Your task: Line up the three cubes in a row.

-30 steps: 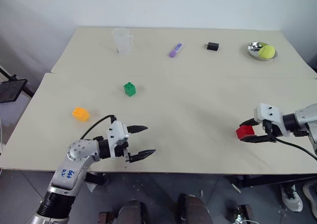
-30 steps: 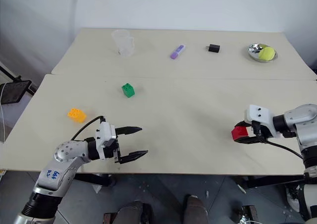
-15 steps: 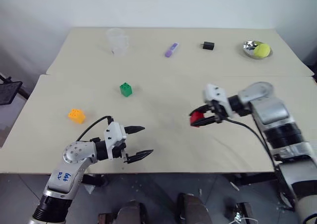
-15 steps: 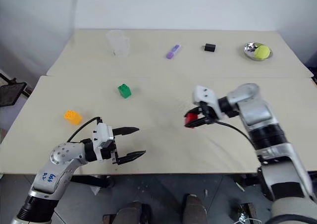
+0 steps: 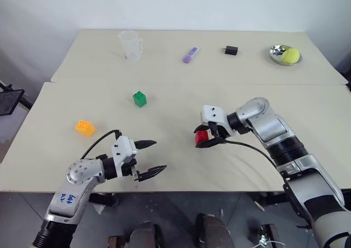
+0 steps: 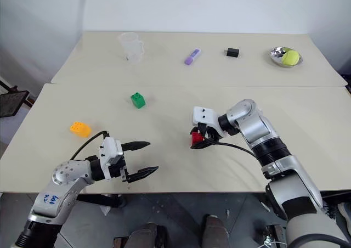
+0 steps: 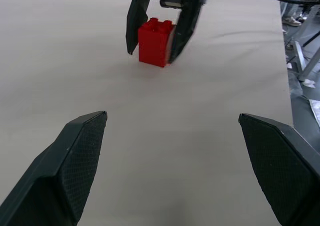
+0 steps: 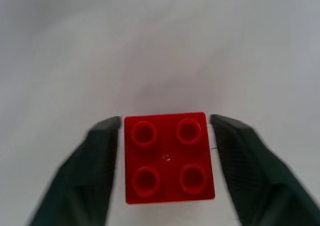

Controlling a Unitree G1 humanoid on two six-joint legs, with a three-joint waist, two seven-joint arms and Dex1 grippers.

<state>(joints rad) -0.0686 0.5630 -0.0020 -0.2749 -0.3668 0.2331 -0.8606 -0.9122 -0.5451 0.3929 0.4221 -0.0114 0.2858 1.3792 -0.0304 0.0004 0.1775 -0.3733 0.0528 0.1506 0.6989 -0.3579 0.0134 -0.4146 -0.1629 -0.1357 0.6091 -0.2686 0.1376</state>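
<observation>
Right hand [image 5: 205, 139]: I see it angled down, fingers just parted around the red studded plastic cube [image 5: 201, 137] mid-surface [image 5: 175, 165].
Left hand [image 5: 149, 158]: level, fingers spread wide, empty.

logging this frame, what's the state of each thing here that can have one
red cube: upright on the table, studs up, between the right gripper's fingers
right gripper: fingers slightly apart around the red cube
left gripper: open, empty
green cube: on the table, free
orange-yellow cube: on the table, free
clear cup: upright
metal bowl: holds a yellow-green ball
</observation>
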